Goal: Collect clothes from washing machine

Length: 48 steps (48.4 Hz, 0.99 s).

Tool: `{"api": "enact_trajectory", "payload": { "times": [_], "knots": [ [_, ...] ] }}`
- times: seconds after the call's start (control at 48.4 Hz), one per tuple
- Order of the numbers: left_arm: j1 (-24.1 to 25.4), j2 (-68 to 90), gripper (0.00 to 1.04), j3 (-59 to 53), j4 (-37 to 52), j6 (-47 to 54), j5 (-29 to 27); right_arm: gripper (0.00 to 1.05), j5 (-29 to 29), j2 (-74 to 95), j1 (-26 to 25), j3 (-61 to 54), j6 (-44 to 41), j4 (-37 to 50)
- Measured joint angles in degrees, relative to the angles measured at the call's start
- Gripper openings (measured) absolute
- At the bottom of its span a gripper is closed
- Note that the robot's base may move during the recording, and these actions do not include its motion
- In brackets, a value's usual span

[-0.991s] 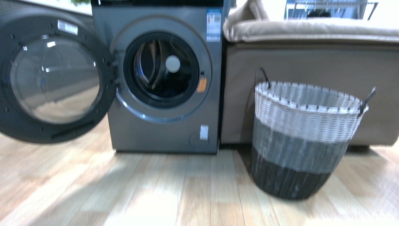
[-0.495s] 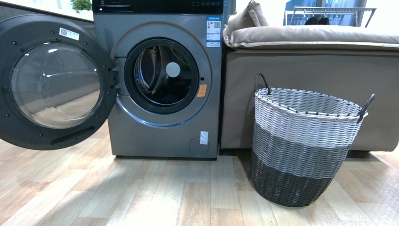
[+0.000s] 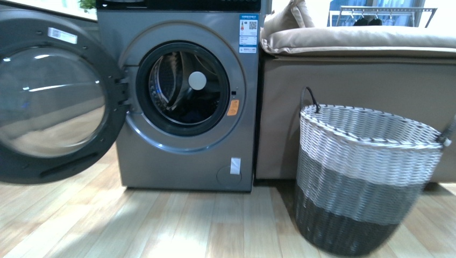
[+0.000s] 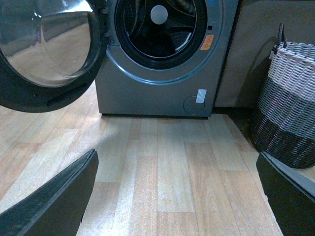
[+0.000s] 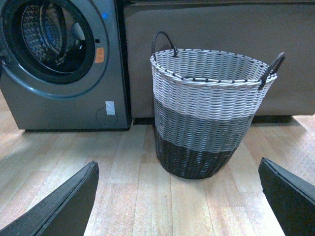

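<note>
The grey washing machine [image 3: 177,156] stands ahead with its round door [image 3: 54,102] swung open to the left. Dark clothes [image 3: 189,115] lie low in the steel drum, only partly visible. The machine also shows in the left wrist view [image 4: 147,93] and the right wrist view [image 5: 59,105]. My left gripper [image 4: 179,196] is open and empty above the wooden floor, well short of the machine. My right gripper [image 5: 179,196] is open and empty above the floor, in front of the basket. Neither arm shows in the front view.
A woven white, grey and black basket [image 3: 365,177] stands on the floor right of the machine; it also shows in the wrist views [image 5: 206,108] [image 4: 290,113]. A beige sofa [image 3: 365,80] with a cushion stands behind it. The open door juts out at the left.
The machine and basket appear larger and nearer than before, and the basket has slid toward the right edge of the front view. The door stays open.
</note>
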Motion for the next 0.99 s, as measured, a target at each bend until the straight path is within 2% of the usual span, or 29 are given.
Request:
{"api": "enact_trajectory", "payload": {
  "times": [0.991],
  "knots": [
    [0.0, 0.0, 0.98, 0.0, 0.0, 0.0, -0.1, 0.97, 0.2, 0.0, 0.0, 0.0, 0.0, 0.0]
  ]
}}
